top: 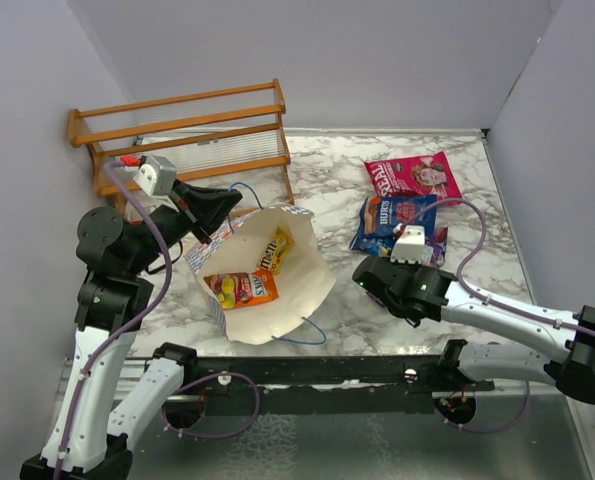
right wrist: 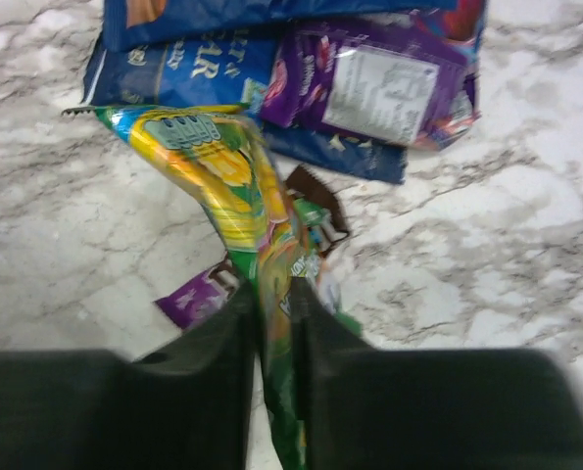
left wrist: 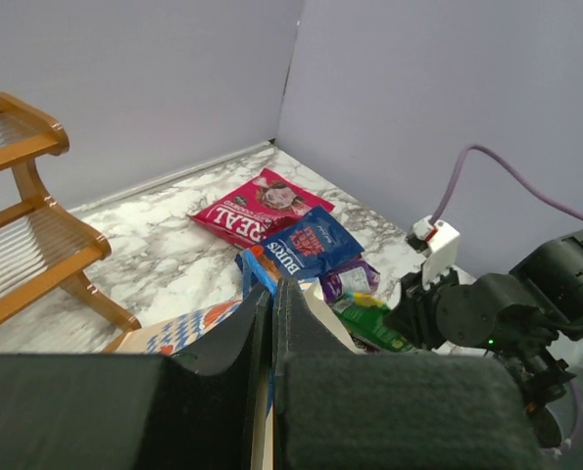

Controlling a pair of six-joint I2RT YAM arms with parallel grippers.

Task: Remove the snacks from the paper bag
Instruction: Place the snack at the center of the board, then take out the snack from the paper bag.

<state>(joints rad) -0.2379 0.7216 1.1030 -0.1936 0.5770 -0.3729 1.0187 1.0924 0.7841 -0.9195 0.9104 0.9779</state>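
The cream paper bag (top: 277,290) lies open on the marble table, with a yellow packet (top: 278,250) and a red-orange packet (top: 242,289) inside. My left gripper (top: 220,222) is shut on the bag's blue handle. My right gripper (right wrist: 274,294) is shut on a green-yellow candy pack (right wrist: 234,186) just above the table, right of the bag. A magenta-pink packet (top: 413,175), a blue packet (top: 392,218) and a dark purple packet (right wrist: 379,88) lie on the table beyond it.
A wooden rack (top: 192,135) stands at the back left, close to the left arm. Grey walls enclose the table on three sides. A small purple wrapper (right wrist: 195,297) lies under the green pack.
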